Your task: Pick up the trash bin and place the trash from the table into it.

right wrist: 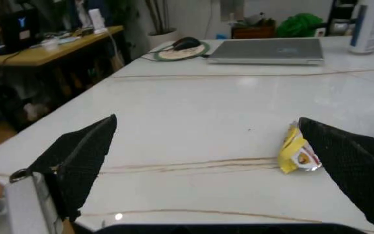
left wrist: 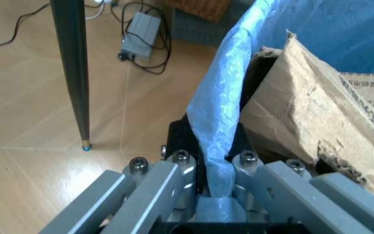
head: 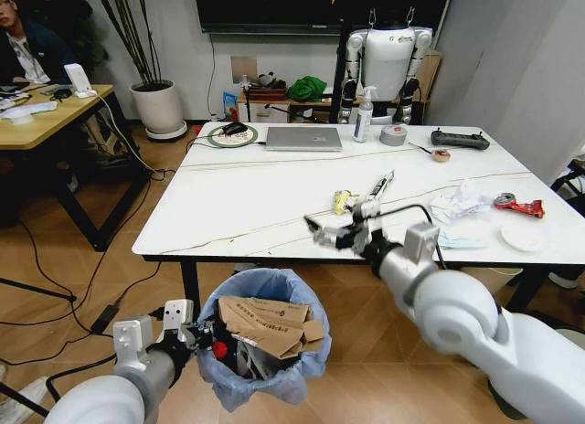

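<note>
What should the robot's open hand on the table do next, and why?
Probably slide the right gripper sideways to the yellow wrapper and close on it. Its jaws are open and empty above the table, the wrapper lies beside one finger, and the left gripper already holds the trash bin by its rim below the table edge.

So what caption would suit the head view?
Left gripper holds the trash bin below the table.

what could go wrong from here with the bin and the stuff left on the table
1. The left gripper clamps the trash bin by its rim and thin blue bag; the plastic might tear or slip.
2. The cardboard piece sticks above the rim, so more trash may bounce out.
3. The right gripper, open, sits just beside the yellow wrapper and could knock it away.
</note>
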Available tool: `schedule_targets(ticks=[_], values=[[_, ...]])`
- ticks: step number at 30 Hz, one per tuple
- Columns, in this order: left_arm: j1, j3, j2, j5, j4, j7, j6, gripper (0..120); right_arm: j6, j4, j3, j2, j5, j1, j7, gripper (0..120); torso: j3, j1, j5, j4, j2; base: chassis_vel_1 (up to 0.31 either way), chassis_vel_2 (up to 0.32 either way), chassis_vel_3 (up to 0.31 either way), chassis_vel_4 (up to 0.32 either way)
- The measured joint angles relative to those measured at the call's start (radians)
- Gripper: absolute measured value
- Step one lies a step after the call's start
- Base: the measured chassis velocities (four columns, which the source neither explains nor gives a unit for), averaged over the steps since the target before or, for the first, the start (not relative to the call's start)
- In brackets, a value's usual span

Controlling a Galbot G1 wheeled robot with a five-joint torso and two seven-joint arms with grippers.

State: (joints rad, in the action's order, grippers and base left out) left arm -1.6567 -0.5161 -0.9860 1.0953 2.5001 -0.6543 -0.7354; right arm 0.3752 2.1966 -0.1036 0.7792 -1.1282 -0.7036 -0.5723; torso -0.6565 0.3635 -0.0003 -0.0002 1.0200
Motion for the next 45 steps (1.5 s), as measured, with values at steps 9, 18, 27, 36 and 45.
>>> schedule_targets(ticks=[9,18,27,36,45], values=[[-0.011,0.004,0.012,-0.025,0.000,0.010,0.000,2,0.067,-0.241,-0.015,0.144,-0.052,0.130,-0.175,100,0.000,0.000,0.0001,0.0001,0.000,0.000,0.000,0.000,0.000],[-0.001,0.009,0.041,0.008,0.000,0.007,0.000,2,0.118,-0.383,-0.044,0.197,-0.058,0.186,-0.195,100,0.000,0.000,0.0002,0.0000,0.000,0.000,0.000,0.000,0.000],[0.007,0.011,0.050,0.018,0.000,0.006,0.000,2,0.131,-0.459,-0.066,0.227,-0.053,0.214,-0.172,94,0.000,0.000,0.0002,-0.0001,0.000,0.000,0.000,0.000,0.000],[0.011,0.010,0.049,0.020,0.000,0.006,0.000,2,0.135,-0.519,-0.104,0.272,-0.042,0.240,-0.165,62,0.000,0.000,0.0001,0.0001,0.000,0.000,0.000,0.000,0.000],[0.020,0.010,0.046,0.027,0.000,0.007,0.000,2,0.145,-0.569,-0.115,0.279,-0.003,0.243,-0.158,29,0.000,0.000,0.0002,0.0001,0.000,0.000,0.000,0.000,0.000]])
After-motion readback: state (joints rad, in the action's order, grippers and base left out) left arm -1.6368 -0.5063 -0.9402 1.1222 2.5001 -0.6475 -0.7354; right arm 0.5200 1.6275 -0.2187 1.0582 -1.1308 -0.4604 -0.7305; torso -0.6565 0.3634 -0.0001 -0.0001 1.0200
